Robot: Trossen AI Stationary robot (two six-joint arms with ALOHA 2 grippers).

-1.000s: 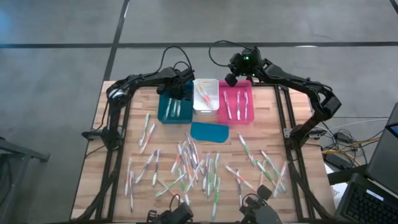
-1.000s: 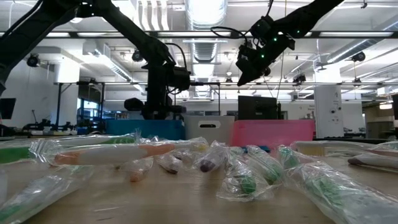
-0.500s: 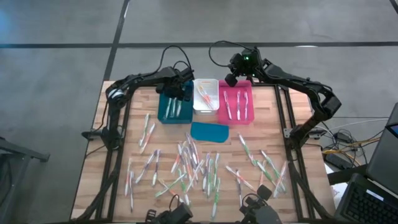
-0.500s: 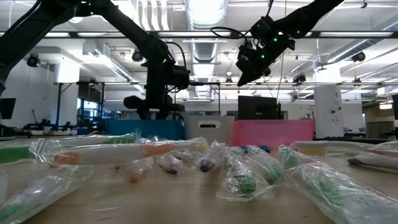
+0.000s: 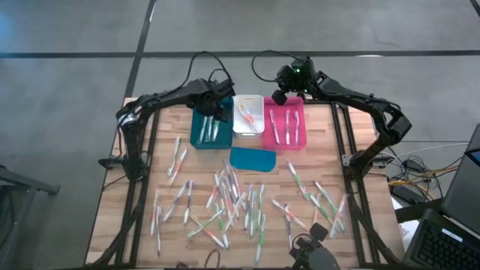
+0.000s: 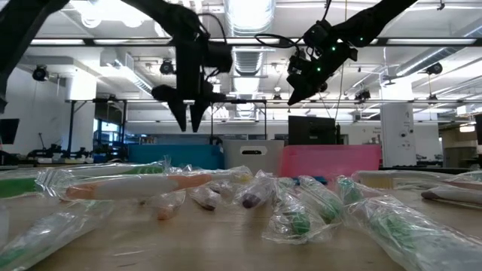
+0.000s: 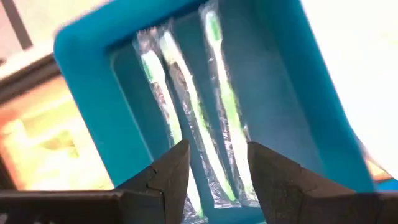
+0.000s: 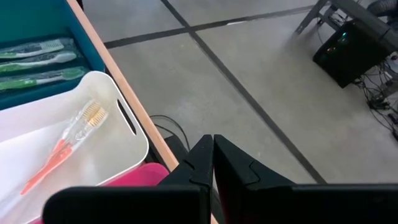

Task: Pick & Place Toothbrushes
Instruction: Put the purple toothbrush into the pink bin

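Many wrapped toothbrushes (image 5: 232,199) lie scattered on the near half of the wooden table. Three bins stand at the far edge: a teal bin (image 5: 196,131), a white bin (image 5: 247,129) and a pink bin (image 5: 285,142). Three green toothbrushes (image 7: 186,106) lie in the teal bin, an orange one (image 8: 68,146) in the white bin, and some in the pink bin. My left gripper (image 7: 217,158) hangs open and empty above the teal bin (image 6: 188,124). My right gripper (image 8: 212,149) is shut and empty, high over the pink bin's far end (image 5: 279,96).
A flat teal lid-like piece (image 5: 252,159) lies on the table just in front of the bins. Wrapped toothbrushes (image 6: 301,211) fill the foreground of the low view. Bare wood shows at the table's left side (image 5: 150,157) and between the bins and the pile.
My left gripper has gone up from just over the teal bin and now hangs well above it, fingers pointing down. My right gripper has kept still.
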